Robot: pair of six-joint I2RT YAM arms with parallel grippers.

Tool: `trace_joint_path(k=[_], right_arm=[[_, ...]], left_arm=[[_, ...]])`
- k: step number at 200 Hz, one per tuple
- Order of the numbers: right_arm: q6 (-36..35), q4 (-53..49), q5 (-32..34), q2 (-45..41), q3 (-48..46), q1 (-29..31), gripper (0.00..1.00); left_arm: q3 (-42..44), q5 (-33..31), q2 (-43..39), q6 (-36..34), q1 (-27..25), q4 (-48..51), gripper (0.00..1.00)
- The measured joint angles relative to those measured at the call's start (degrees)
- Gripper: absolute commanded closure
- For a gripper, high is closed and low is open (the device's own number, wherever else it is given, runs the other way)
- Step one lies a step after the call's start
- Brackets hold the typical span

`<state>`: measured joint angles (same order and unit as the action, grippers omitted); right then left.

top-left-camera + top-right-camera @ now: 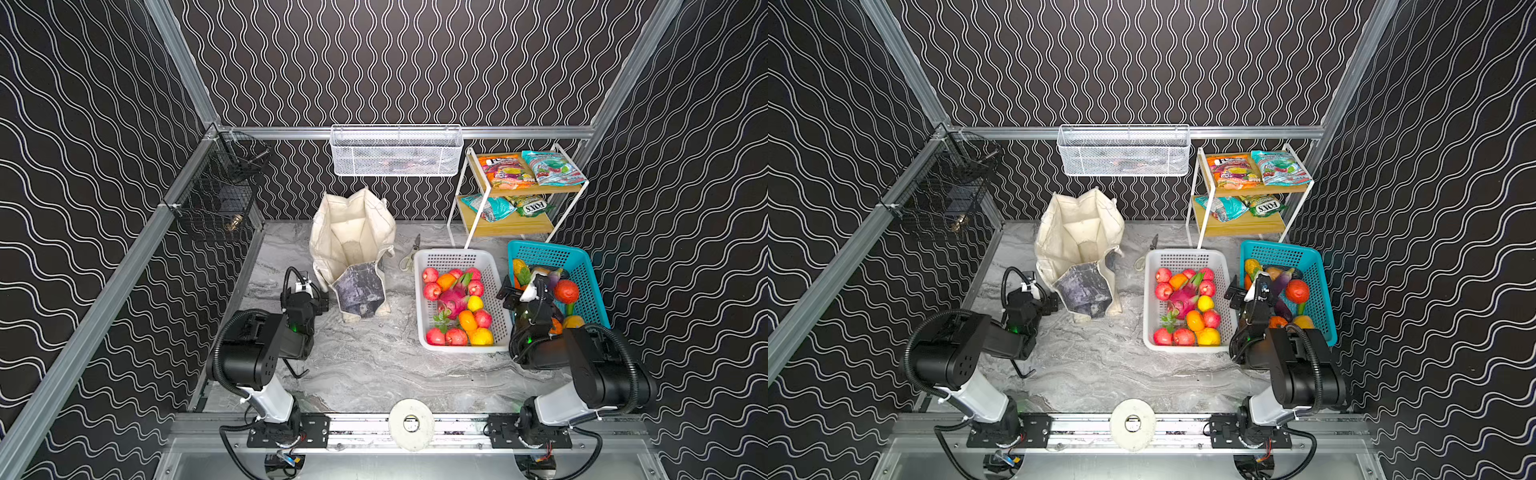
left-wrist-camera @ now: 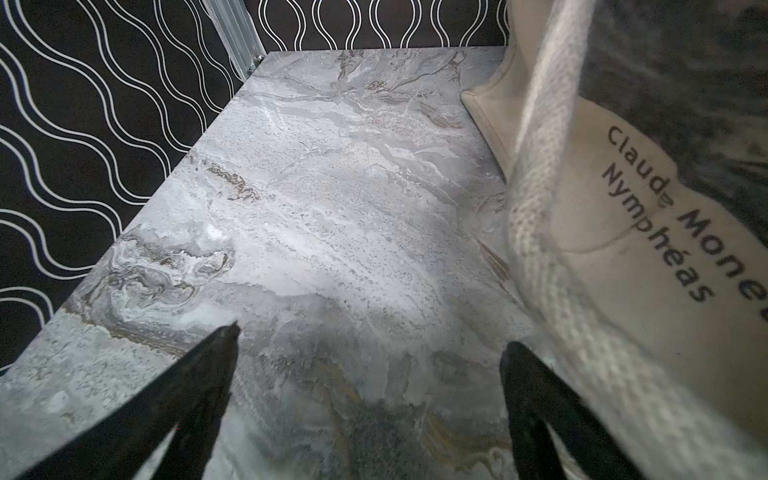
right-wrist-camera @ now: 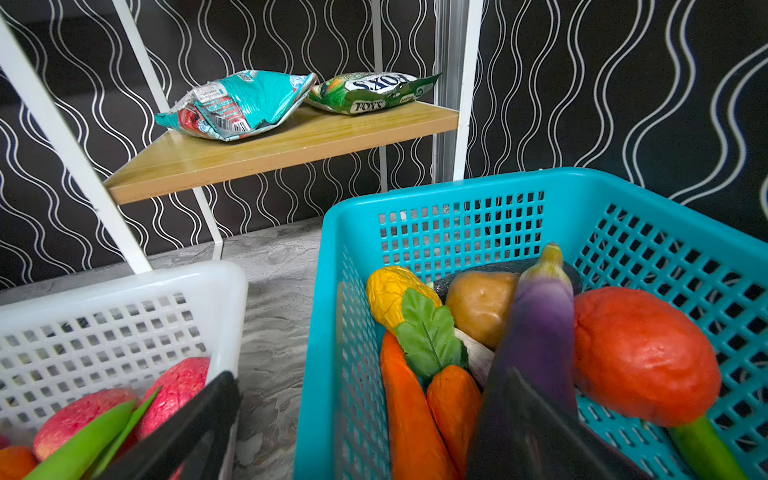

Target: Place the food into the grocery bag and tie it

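The cream grocery bag [image 1: 353,237] [image 1: 1079,237] stands open at the back of the table, and its printed side [image 2: 623,249] is just beside my left gripper [image 1: 307,297] [image 2: 372,338]. That gripper is open over bare tabletop. The food is toy fruit such as a pink dragon fruit [image 1: 453,298] in a white basket [image 1: 457,252], plus vegetables such as a purple eggplant [image 3: 540,324] and a tomato [image 3: 640,353] in a teal basket [image 3: 457,187]. Snack packets [image 3: 241,104] lie on a shelf. My right gripper [image 1: 524,293] [image 3: 370,376] is open, straddling the gap between the baskets.
A white-framed wooden shelf [image 1: 519,224] stands at the back right. Scissors [image 1: 411,251] lie between bag and white basket. A white mesh basket [image 1: 395,151] hangs on the back rail and a black wire basket [image 1: 220,187] on the left rail. Patterned walls close three sides.
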<state>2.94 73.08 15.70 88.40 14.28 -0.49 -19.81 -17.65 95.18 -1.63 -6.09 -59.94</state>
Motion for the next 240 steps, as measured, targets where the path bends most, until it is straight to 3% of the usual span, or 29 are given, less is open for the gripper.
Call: trace_joint_path(k=[240], right_arm=[[0.00,0.00,-0.15,0.00,0.02,0.00,0.01]], left_arm=[[-0.04,0.02,0.00,0.00,0.00,0.04,0.04]])
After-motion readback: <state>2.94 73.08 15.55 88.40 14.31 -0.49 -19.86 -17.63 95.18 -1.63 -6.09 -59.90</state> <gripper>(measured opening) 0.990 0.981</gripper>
